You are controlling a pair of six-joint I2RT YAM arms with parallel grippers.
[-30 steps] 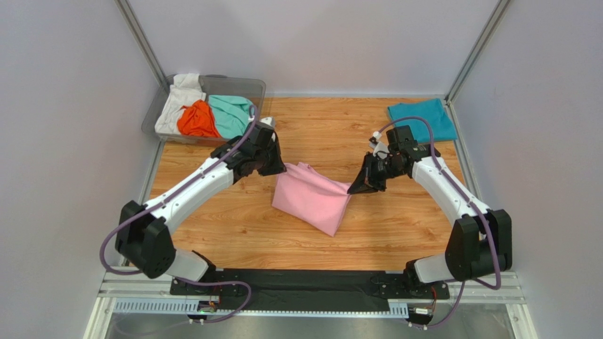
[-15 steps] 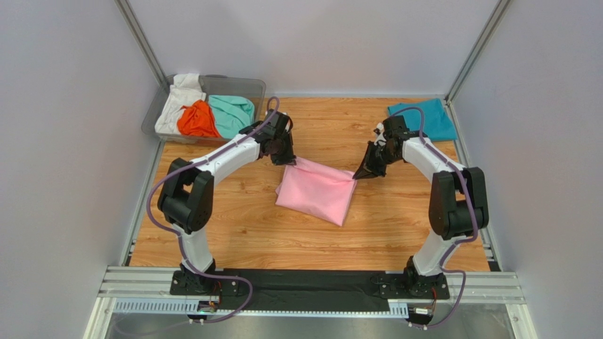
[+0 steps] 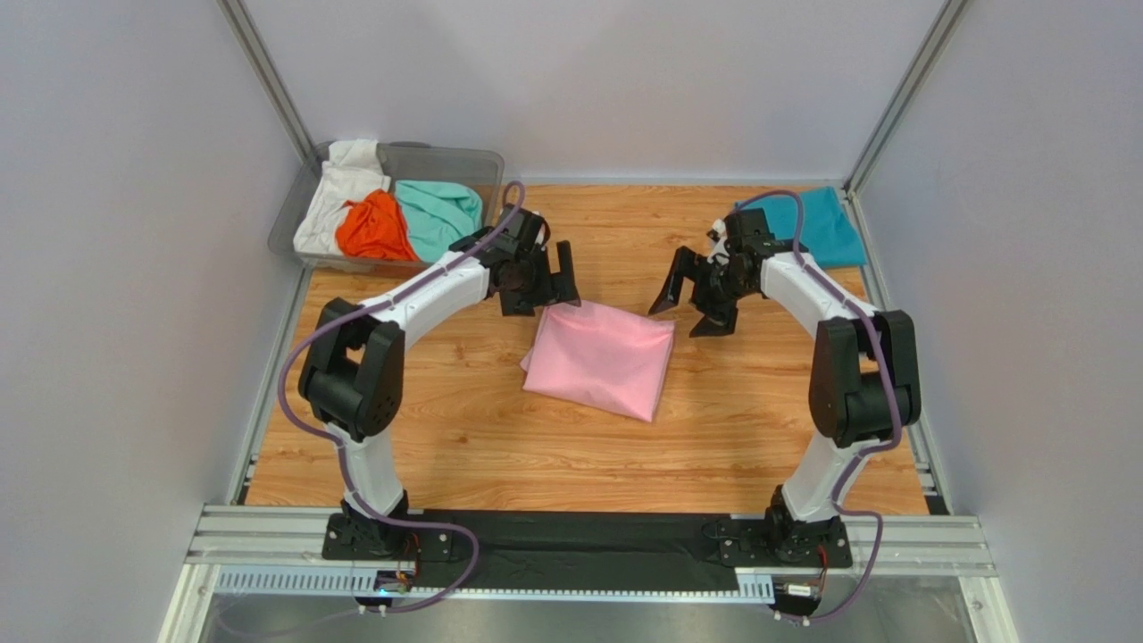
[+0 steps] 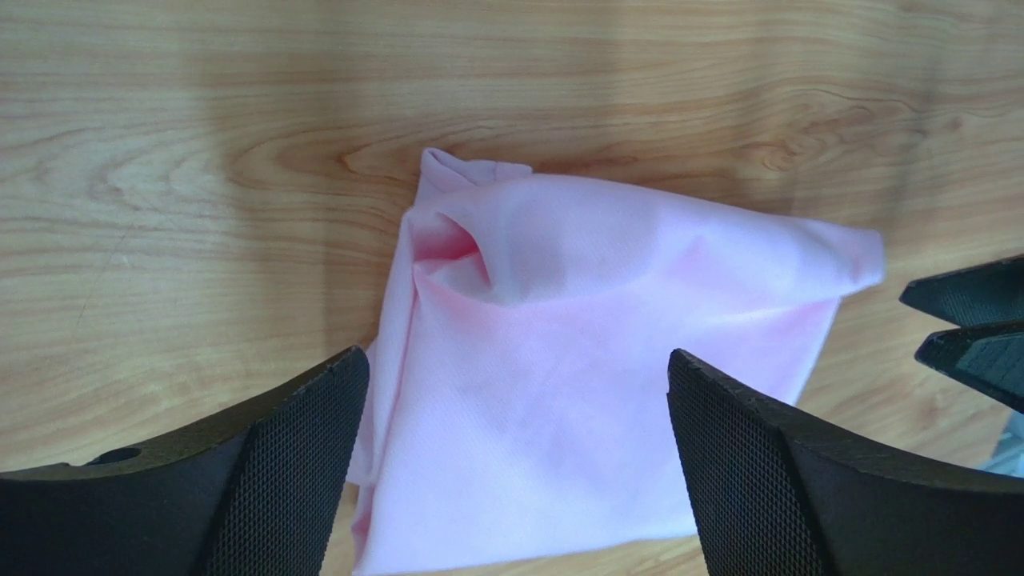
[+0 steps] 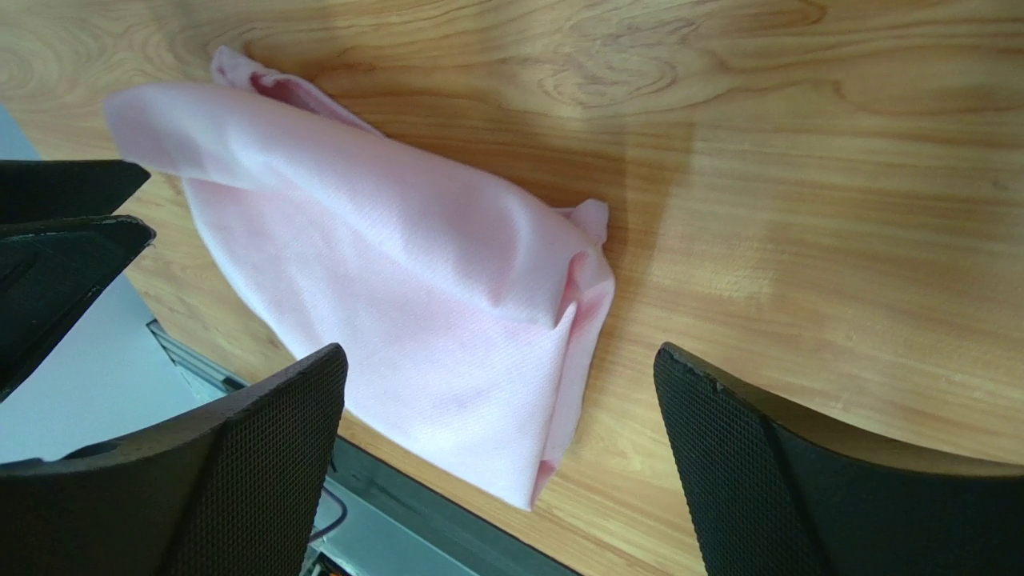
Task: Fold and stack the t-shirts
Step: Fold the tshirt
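Note:
A folded light pink t-shirt (image 3: 601, 359) lies flat on the wooden table (image 3: 470, 429), also seen as the pink t-shirt (image 4: 577, 360) and the pink t-shirt (image 5: 409, 300) in the wrist views. My left gripper (image 3: 543, 279) hovers open just above its far left corner, holding nothing. At the shirt's far right corner my right gripper (image 3: 695, 298) is open too, and empty. A folded teal-blue t-shirt (image 3: 805, 225) rests at the far right corner of the table. Orange (image 3: 372, 228), mint-green (image 3: 440, 215) and white (image 3: 333, 194) t-shirts sit crumpled in the bin.
A clear plastic bin (image 3: 483, 168) stands at the back left of the table. Metal frame posts and grey walls close in both sides. The black rail with both arm bases (image 3: 590, 543) runs along the near edge.
Both grippers have let go of the pink t-shirt's far corners and opened wide. The shirt has settled flat on the table as a folded rectangle.

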